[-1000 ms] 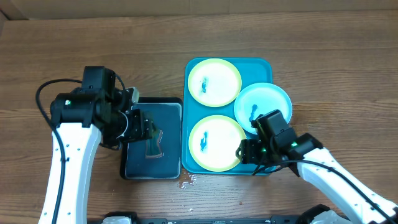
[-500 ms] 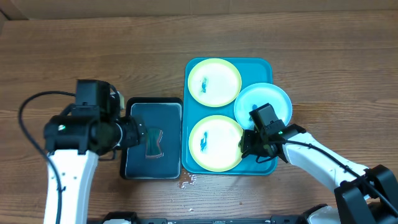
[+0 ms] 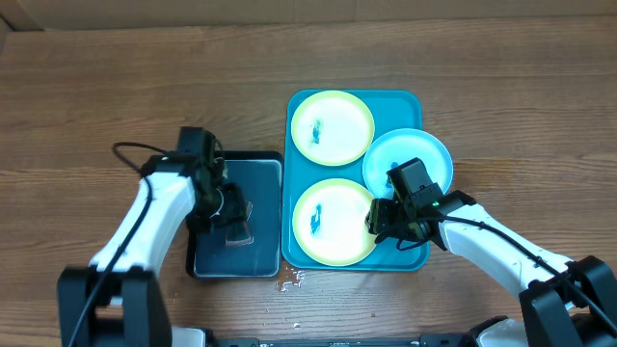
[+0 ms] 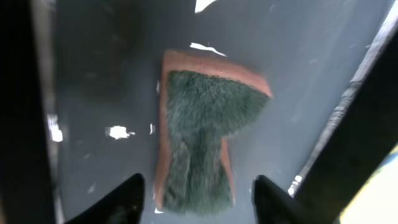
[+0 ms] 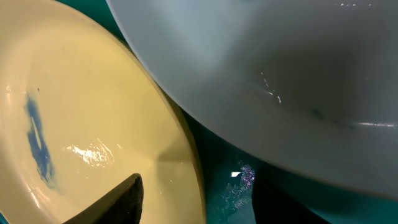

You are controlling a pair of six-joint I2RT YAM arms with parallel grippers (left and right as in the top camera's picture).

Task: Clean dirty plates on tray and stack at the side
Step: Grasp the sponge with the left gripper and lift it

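L jaws over sponge (image 4: 199, 137); R jaws prob. at plate (image 5: 74, 124)

The light-blue plate (image 5: 280, 74) crowds the near yellow-green plate (image 5: 93, 112), leaving only a narrow strip of tray (image 5: 227, 180) between.

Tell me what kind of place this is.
Probably a robot test bench staged for dishwashing, not a real kitchen: a wooden table, smeared plates on a turquoise tray, and a scrubbing sponge in a black tray beside it.
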